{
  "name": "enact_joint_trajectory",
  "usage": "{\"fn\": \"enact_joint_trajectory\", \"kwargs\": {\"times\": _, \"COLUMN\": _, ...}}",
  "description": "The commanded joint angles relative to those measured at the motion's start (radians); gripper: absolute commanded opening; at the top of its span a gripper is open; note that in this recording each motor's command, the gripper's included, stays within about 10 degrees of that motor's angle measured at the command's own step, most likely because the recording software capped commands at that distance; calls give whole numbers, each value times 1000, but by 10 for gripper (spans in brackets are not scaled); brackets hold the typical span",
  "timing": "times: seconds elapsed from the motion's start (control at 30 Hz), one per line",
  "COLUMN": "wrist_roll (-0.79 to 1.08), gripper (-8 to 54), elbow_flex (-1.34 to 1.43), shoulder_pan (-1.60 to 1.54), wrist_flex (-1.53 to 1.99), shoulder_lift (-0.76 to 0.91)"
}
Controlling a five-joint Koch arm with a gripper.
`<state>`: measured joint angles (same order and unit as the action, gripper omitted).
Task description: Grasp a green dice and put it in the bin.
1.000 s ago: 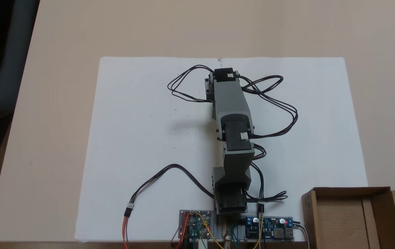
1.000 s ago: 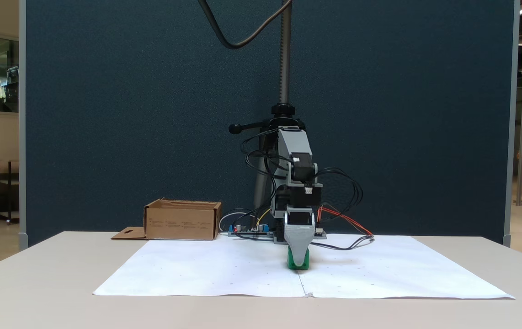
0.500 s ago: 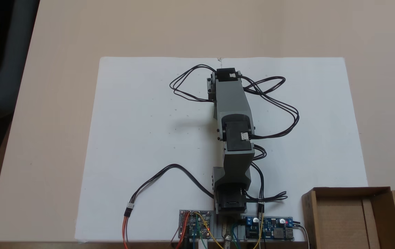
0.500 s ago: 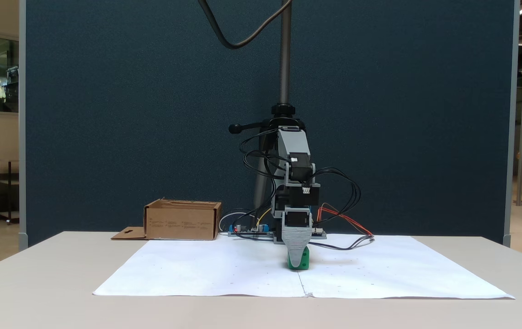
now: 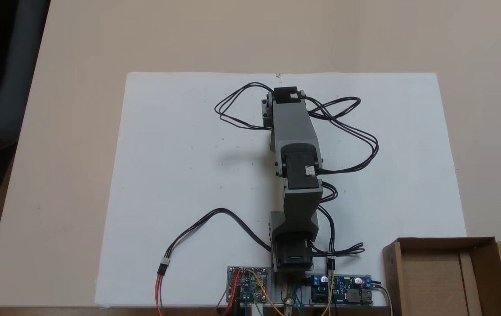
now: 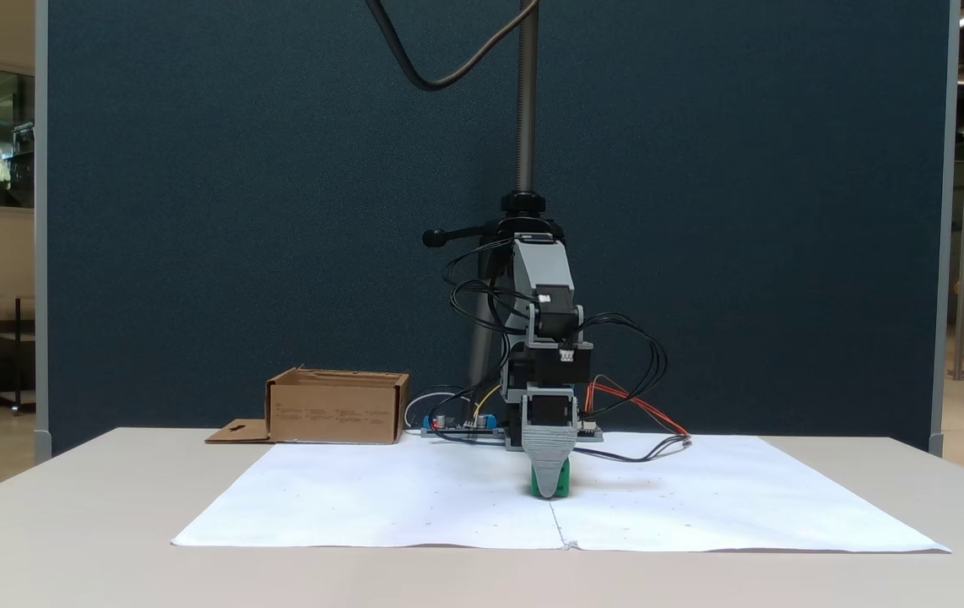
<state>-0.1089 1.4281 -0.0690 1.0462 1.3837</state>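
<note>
Gripper: grey plastic gripper (image 6: 549,481) down at the small bright green plastic dice (image 6: 551,483) (jaws overlap; grip cannot be told)
Bin: shallow brown cardboard box (image 6: 337,407), well apart

The bin (image 5: 441,281) is matt brown cardboard (a little rough). The green dice (image 6: 559,482) looks like smooth plastic. White paper sheet (image 5: 180,175) lies on the matt beige counter (image 5: 79,109).
</note>
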Motion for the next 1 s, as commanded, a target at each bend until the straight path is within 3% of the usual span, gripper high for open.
{"fn": "enact_joint_trajectory", "kwargs": {"times": 0.0, "wrist_roll": -58, "gripper": 208, "elbow_flex": -6, "shoulder_pan": -12, "wrist_flex": 12, "shoulder_lift": 15}}
{"fn": "enact_joint_trajectory", "kwargs": {"times": 0.07, "wrist_roll": -58, "gripper": 197, "elbow_flex": 6, "shoulder_pan": -12, "wrist_flex": 14, "shoulder_lift": 15}}
{"fn": "enact_joint_trajectory", "kwargs": {"times": 0.1, "wrist_roll": -58, "gripper": 141, "elbow_flex": 14, "shoulder_pan": -14, "wrist_flex": 14, "shoulder_lift": 15}}
{"fn": "enact_joint_trajectory", "kwargs": {"times": 0.13, "wrist_roll": -58, "gripper": 123, "elbow_flex": 20, "shoulder_pan": -14, "wrist_flex": 14, "shoulder_lift": 15}}
{"fn": "enact_joint_trajectory", "kwargs": {"times": 0.4, "wrist_roll": -55, "gripper": 122, "elbow_flex": -40, "shoulder_pan": -11, "wrist_flex": 94, "shoulder_lift": 48}}
{"fn": "enact_joint_trajectory", "kwargs": {"times": 0.7, "wrist_roll": -55, "gripper": 122, "elbow_flex": -637, "shoulder_pan": 49, "wrist_flex": 552, "shoulder_lift": 37}}
{"fn": "enact_joint_trajectory", "kwargs": {"times": 0.97, "wrist_roll": -20, "gripper": 122, "elbow_flex": -637, "shoulder_pan": 348, "wrist_flex": 538, "shoulder_lift": 64}}
